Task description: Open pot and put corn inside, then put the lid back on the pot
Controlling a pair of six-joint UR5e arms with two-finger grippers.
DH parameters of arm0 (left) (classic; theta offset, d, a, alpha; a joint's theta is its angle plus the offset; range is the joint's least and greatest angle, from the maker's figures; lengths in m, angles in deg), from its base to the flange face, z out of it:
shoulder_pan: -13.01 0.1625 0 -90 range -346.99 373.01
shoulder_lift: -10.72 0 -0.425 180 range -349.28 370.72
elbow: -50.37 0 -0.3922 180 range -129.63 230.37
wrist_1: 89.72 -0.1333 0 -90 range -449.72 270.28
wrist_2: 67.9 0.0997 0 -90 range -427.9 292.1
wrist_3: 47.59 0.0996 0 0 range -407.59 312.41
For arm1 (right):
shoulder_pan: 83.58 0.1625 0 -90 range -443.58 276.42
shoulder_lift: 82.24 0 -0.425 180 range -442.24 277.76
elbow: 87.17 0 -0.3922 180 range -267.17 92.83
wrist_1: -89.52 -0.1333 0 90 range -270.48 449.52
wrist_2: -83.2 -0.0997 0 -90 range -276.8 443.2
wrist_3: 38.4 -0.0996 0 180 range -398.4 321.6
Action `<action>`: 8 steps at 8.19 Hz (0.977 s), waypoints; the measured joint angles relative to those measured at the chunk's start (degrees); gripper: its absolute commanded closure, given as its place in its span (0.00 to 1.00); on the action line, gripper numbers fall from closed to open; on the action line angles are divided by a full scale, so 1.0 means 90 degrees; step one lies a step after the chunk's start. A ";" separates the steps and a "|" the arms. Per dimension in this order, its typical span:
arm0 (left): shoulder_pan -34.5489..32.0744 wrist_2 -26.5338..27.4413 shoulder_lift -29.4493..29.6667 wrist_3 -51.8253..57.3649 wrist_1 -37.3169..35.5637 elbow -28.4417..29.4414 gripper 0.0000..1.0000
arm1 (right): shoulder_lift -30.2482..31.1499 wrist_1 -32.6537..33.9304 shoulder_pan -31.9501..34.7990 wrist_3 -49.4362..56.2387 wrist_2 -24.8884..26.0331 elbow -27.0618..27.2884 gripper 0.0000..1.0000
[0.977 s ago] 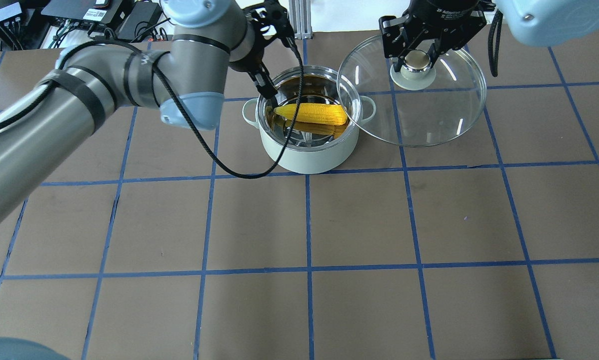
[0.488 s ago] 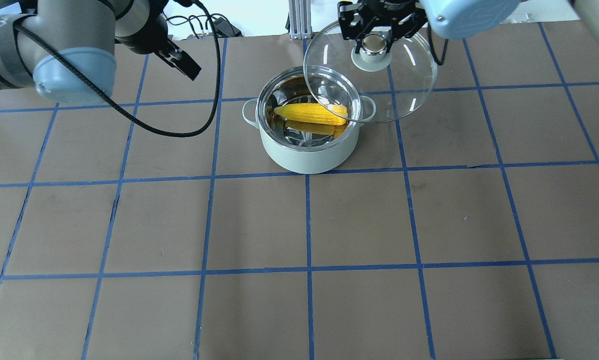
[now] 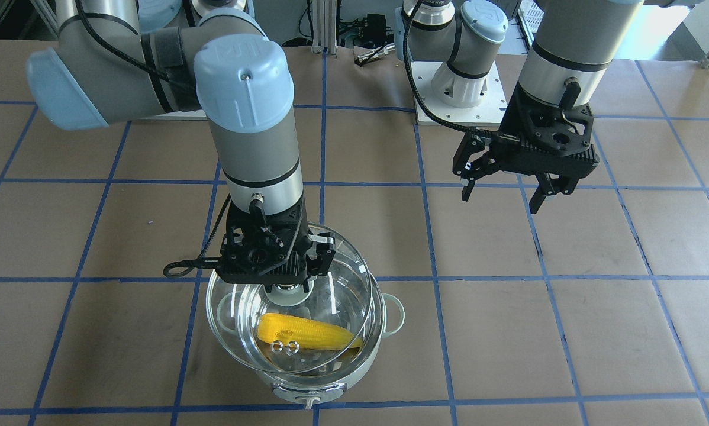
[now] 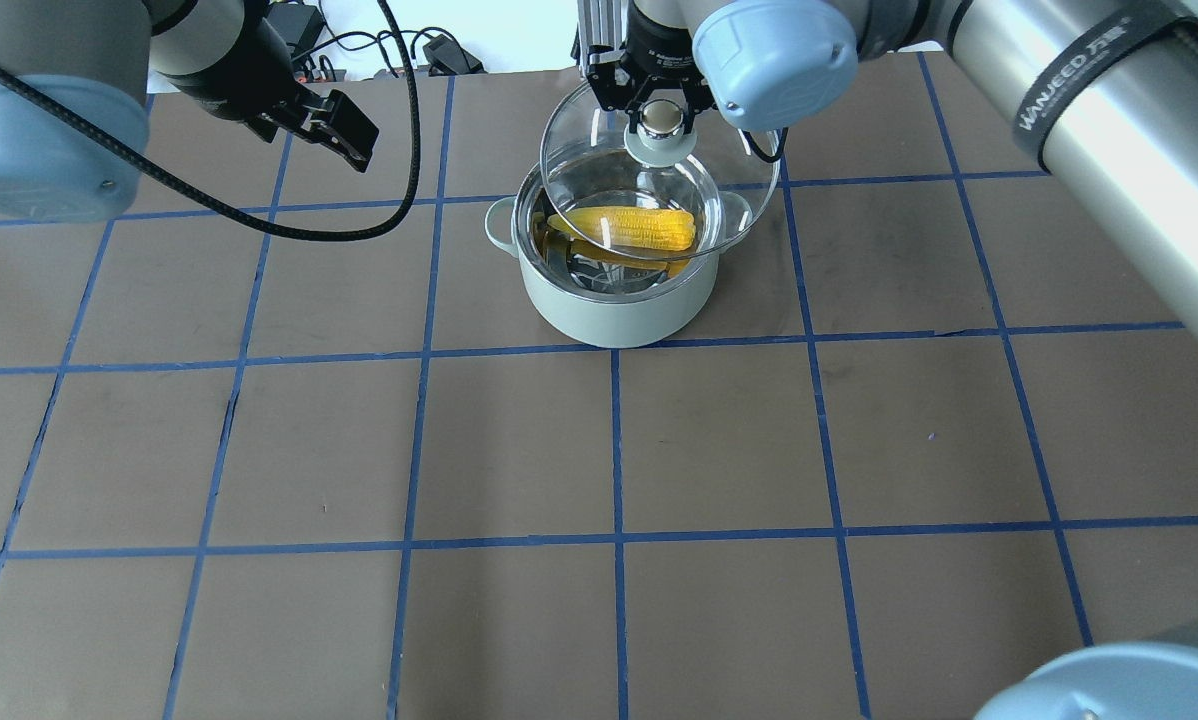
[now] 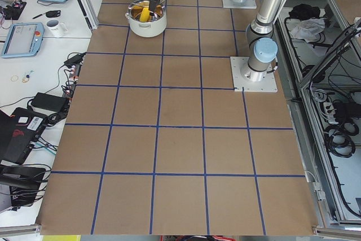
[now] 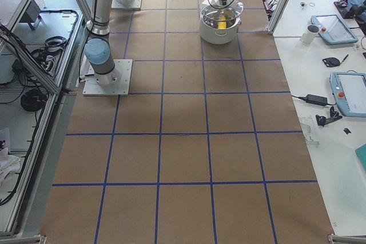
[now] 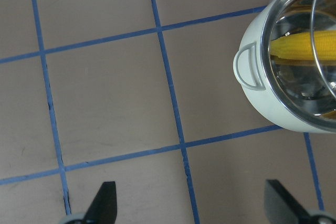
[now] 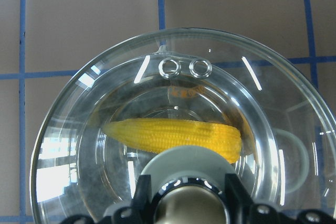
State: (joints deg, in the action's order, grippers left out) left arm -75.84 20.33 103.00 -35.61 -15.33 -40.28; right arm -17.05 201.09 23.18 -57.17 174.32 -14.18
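Above the pot (image 4: 614, 310), the lid (image 4: 734, 165) hung from the right gripper (image 4: 660, 112), whose fingers were clamped on the lid's beige ball knob (image 4: 662, 118). The lid sat tilted over the opening. Whether its edge touched the rim could not be told. The corn (image 4: 624, 228) lay on its side inside the pot, directly beneath that gripper. The left gripper (image 3: 501, 198) hovered well apart from the pot, off to the robot's left, with its jaws spread and nothing between them.

The right wrist view looked straight down through the glass and showed two small metal vent rings (image 8: 184, 67) near the lid's edge, with the corn's pointed end aimed at the view's left. The front-facing view showed a small knob (image 3: 308, 403) low on the pot's outer wall. The left wrist view caught one loop handle (image 7: 247, 66) and the pot's mirror-bright steel lining.

The lid was a clear, smooth dome. The pot was round with a matte, pale mint-white outside. The corn was bright yellow, ribbed with kernels and tapered. The table (image 4: 759, 450) was covered in brown paper crossed by a grid of blue tape.
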 measured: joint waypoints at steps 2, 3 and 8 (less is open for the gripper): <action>0.0007 0.0014 -0.0172 -0.0705 0.0366 -0.0038 0.00 | -0.0276 0.0167 0.0085 -0.0130 -0.0022 -0.0009 0.75; 0.0008 0.0018 -0.0205 -0.0811 0.0444 -0.0080 0.00 | -0.0348 0.0193 0.0095 -0.0156 -0.0030 -0.0011 0.75; 0.0009 0.0021 -0.0141 -0.0867 0.0519 -0.0244 0.00 | -0.0559 0.0222 0.0105 -0.0207 -0.0090 -0.0005 0.75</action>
State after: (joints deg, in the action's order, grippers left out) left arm -75.76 20.51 101.73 -43.42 -10.65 -42.48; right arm -22.09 203.09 24.12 -59.04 173.52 -14.23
